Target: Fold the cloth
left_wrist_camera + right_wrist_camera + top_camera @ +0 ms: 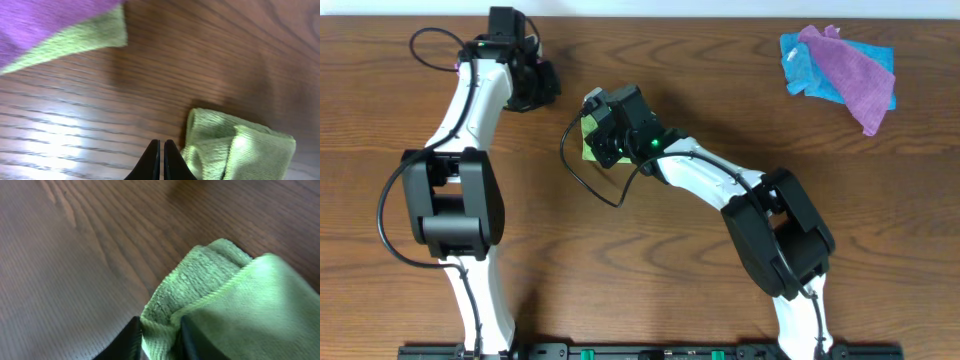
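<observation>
Two black fingers of the right gripper (160, 339) stand partly open above a plush fold of the lime-green cloth (230, 305), a soft looped-pile bundle doubled over on the wood-grain table (65, 255), near its middle. Left gripper (161, 157) hangs close by, tips pressed together on nothing. At the far right corner, one purple cloth (860, 75) lies crumpled over one bright blue cloth (800, 65). Left wrist view catches another purple cloth (40, 20) overlapping a green strip (80, 40).

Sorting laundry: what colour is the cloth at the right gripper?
Lime green cloth; clearest in the right wrist view.
</observation>
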